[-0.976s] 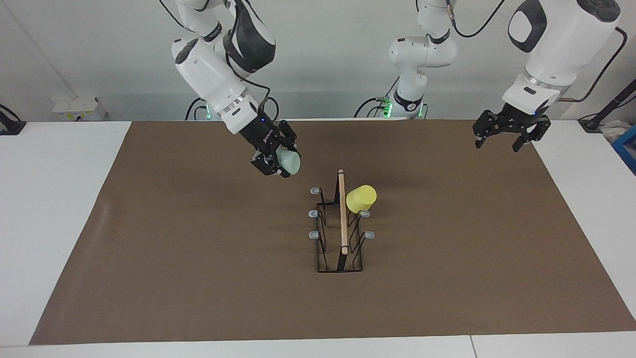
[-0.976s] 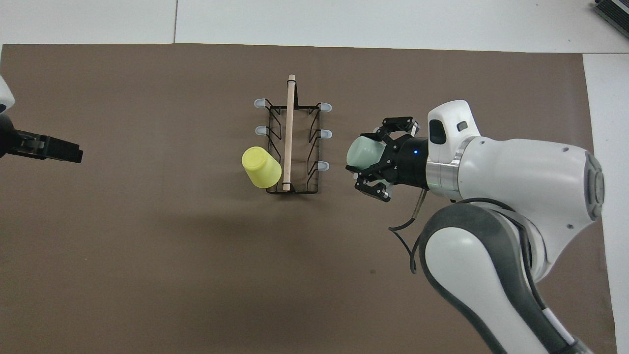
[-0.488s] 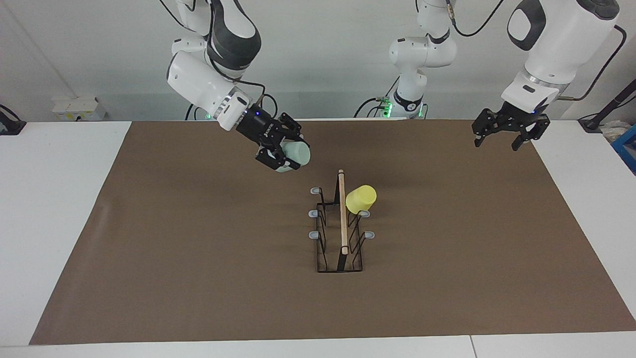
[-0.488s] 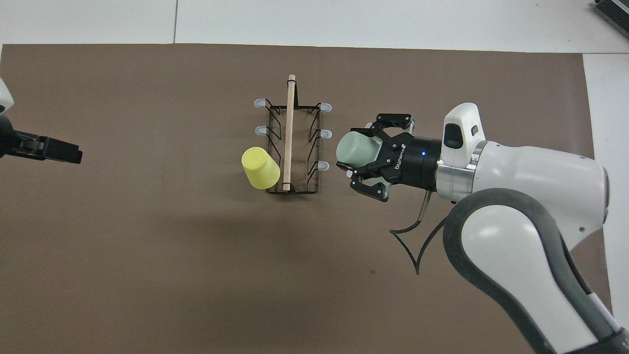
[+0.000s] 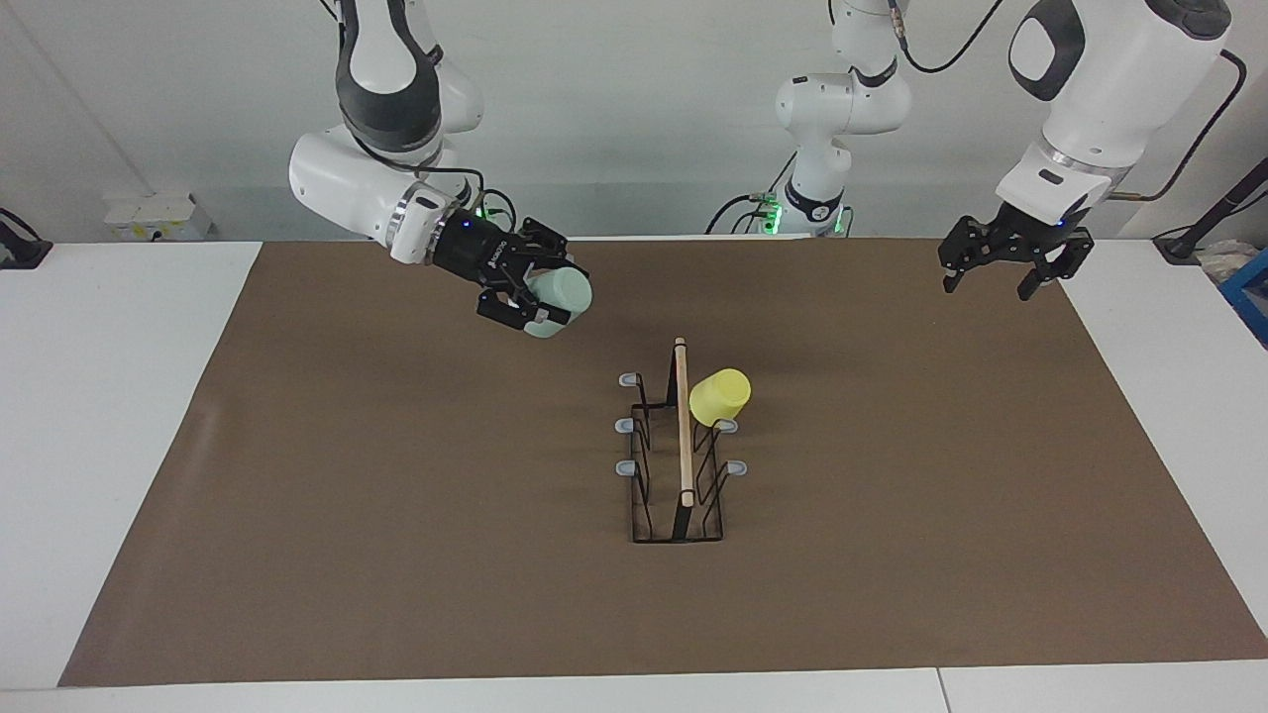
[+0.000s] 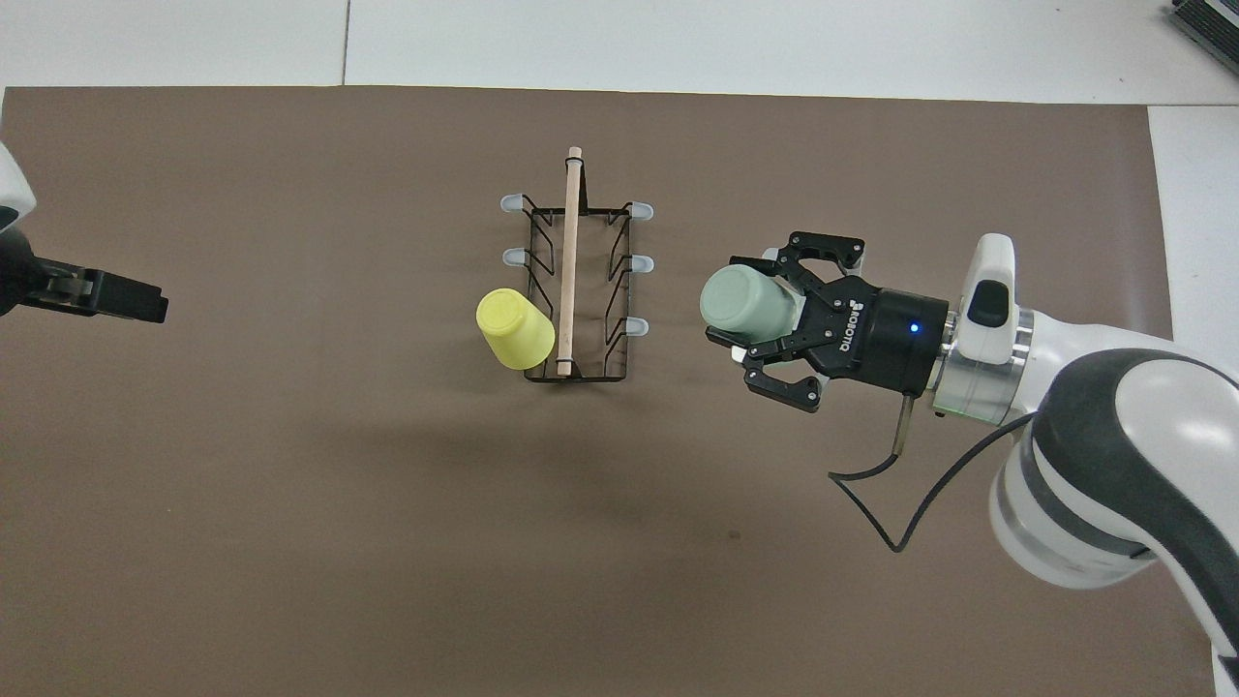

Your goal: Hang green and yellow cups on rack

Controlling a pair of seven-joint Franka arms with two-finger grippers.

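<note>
My right gripper is shut on the pale green cup and holds it tilted on its side in the air over the mat, beside the rack toward the right arm's end; the gripper and cup also show in the overhead view. The black wire rack with its wooden top bar stands mid-mat. The yellow cup hangs upside down and tilted on the prong nearest the robots, on the left arm's side. My left gripper waits open and empty over the mat's edge at the left arm's end.
A brown mat covers most of the white table. The rack's other grey-tipped prongs are bare. A third robot base stands at the robots' edge of the table. A blue box sits off the left arm's end.
My right gripper has turned more level and risen a little, the green cup still in it. The left gripper and the yellow cup have barely moved.
</note>
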